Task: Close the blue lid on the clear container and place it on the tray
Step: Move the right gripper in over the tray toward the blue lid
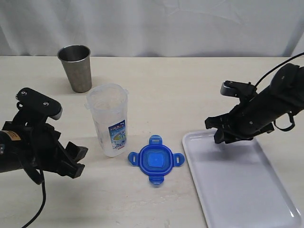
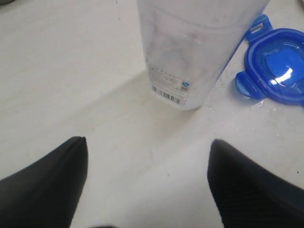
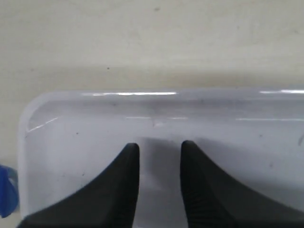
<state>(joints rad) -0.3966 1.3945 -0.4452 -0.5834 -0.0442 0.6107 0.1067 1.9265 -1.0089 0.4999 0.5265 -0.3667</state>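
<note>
The clear container (image 1: 109, 119) stands upright and uncovered on the table, its printed label toward the camera; the left wrist view shows its base (image 2: 190, 57). The blue lid (image 1: 156, 159) lies flat just right of it, lighter centre up, and also shows in the left wrist view (image 2: 278, 66). My left gripper (image 1: 76, 160) stands open with nothing between its fingers, low to the left of the container (image 2: 148, 142). My right gripper (image 1: 221, 129) hovers over the far-left corner of the white tray (image 1: 237, 190), open by a narrow gap and empty (image 3: 160, 146), tray rim (image 3: 142, 102) ahead.
A grey steel cup (image 1: 75, 67) stands at the back left of the table. A pale curtain hangs behind the table. A black cable (image 1: 40, 199) trails from the left arm toward the front edge.
</note>
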